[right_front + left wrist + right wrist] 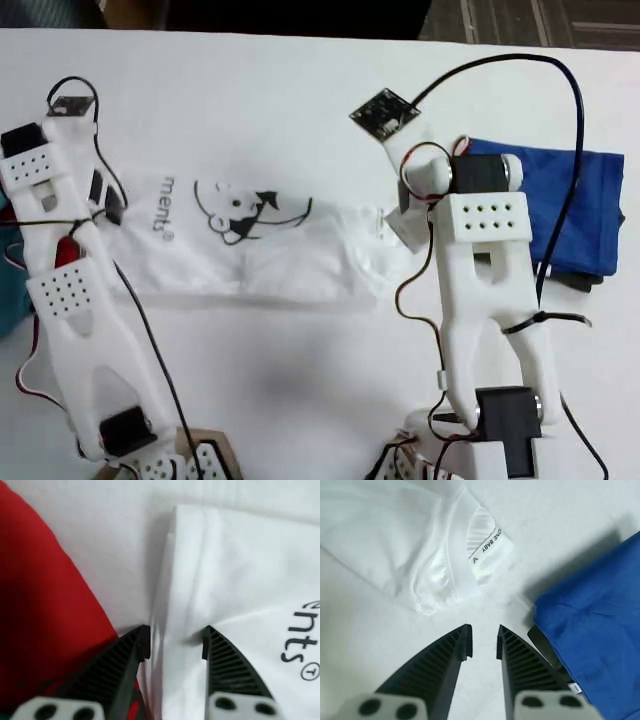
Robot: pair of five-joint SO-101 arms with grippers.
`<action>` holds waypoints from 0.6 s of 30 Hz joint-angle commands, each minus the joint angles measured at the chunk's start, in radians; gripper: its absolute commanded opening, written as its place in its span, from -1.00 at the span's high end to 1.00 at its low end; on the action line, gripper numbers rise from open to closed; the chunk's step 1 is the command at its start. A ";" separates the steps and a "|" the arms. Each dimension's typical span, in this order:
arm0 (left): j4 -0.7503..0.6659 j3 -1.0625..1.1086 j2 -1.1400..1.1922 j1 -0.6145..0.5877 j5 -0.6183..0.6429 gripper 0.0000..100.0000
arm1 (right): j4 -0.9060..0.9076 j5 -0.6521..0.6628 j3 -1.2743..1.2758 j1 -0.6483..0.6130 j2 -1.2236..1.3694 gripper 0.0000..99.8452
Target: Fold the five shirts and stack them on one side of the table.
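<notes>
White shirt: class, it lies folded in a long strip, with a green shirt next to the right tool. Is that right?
No: next to the right tool lies a blue shirt, not a green one, as the right wrist view shows. The white shirt does lie folded in a long strip.

White shirt (250, 265) lies flat mid-table, folded into a long narrow band, with its black cartoon print and lettering face up. Its collar label (487, 547) points toward the blue shirt (585, 195), which sits folded at the right, near but apart. Red shirt (40, 610) lies just beside the white one's other end.
</notes>
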 commanded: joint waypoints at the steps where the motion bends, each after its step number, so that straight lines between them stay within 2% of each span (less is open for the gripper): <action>1: -0.032 -0.005 0.014 -0.037 -0.006 0.63 | -0.002 0.005 -0.006 0.002 -0.051 0.81; 6: -0.012 -0.001 0.034 -0.029 -0.032 0.63 | -0.002 0.005 -0.006 0.005 -0.051 0.81; 8: 0.028 0.001 0.054 0.002 -0.091 0.67 | 0.010 0.006 -0.006 0.010 -0.054 0.81; 11: 0.048 -0.002 0.081 0.032 -0.120 0.98 | 0.027 0.006 -0.002 0.047 -0.087 0.81; 14: 0.048 -0.001 0.078 0.034 -0.123 0.96 | 0.031 0.015 0.060 0.114 -0.179 0.81; 18: 0.048 -0.001 0.058 0.044 -0.123 0.95 | 0.002 0.112 0.295 0.202 -0.372 0.81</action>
